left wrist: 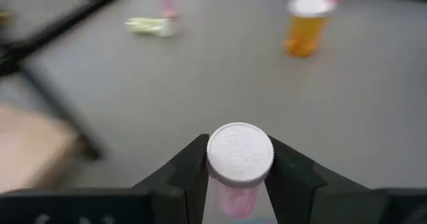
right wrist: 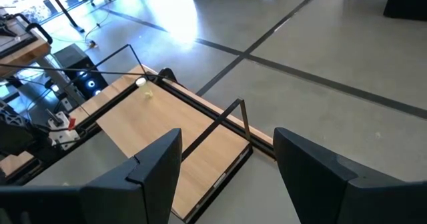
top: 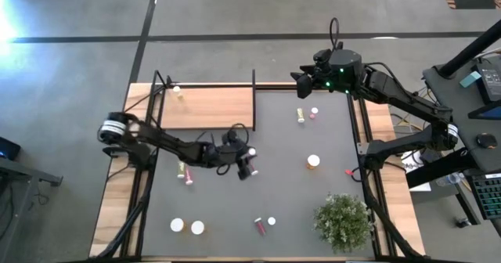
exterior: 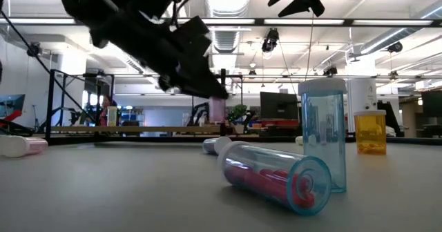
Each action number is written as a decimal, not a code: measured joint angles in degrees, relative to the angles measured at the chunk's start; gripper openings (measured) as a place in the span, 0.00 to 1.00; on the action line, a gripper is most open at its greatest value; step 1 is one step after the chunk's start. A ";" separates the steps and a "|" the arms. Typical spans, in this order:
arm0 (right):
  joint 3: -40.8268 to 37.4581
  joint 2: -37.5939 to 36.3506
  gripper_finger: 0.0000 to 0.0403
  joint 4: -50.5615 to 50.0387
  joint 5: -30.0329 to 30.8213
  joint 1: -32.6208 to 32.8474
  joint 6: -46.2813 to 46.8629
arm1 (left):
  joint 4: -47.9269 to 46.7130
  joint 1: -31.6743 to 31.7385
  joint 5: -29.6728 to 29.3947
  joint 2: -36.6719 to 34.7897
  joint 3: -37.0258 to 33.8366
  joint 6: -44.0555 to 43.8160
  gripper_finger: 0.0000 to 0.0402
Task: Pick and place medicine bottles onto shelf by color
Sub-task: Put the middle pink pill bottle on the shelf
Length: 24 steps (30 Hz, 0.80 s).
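The shelf [top: 207,106] lies at the worktop's [top: 297,185] far left, well apart from most scattered bottles. The left end effector [left wrist: 239,184] grips a pink bottle [left wrist: 239,159] just below its cap; held so high, it could swing or slip during transfer. The right end effector [right wrist: 227,177] hangs open over the far edge.

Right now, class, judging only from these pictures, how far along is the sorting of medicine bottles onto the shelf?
Early. Done: one yellow-green bottle stands at a corner of the shelf. In hand: the left gripper is shut on a pink bottle over the table. The right gripper hangs open, empty, above the table's far edge. Left: the orange bottle and other bottles scattered on the tabletop.
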 joint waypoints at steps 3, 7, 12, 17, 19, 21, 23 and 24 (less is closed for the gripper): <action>0.00 0.01 0.56 0.00 -0.01 0.01 0.00 | -8.12 1.71 -3.60 -4.68 0.00 -1.90 0.28; 0.00 -0.01 0.56 0.00 -0.01 -0.01 0.00 | -17.35 5.80 -4.79 -10.32 0.00 -5.83 0.28; 0.00 0.01 0.56 0.01 -0.01 0.01 0.01 | -21.27 11.94 -6.30 -15.04 -1.95 -6.49 0.28; 0.00 -0.01 0.56 0.00 -0.01 -0.01 0.00 | -20.05 17.69 -7.22 -17.66 -6.08 -11.07 0.28; 0.00 0.01 0.56 0.00 -0.01 0.01 0.01 | -18.21 19.21 -7.74 -17.76 -7.80 -11.66 0.28; 0.00 -0.01 0.56 -0.01 -0.01 0.01 0.01 | -16.99 20.61 -9.10 -17.86 -9.13 -11.81 0.28; 0.00 0.00 0.56 0.01 -0.01 0.01 0.00 | -16.81 21.92 -11.08 -17.60 -9.64 -11.93 0.28; 0.00 0.00 0.56 0.00 -0.01 0.00 0.00 | -16.74 22.58 -12.12 -17.36 -9.82 -12.35 0.28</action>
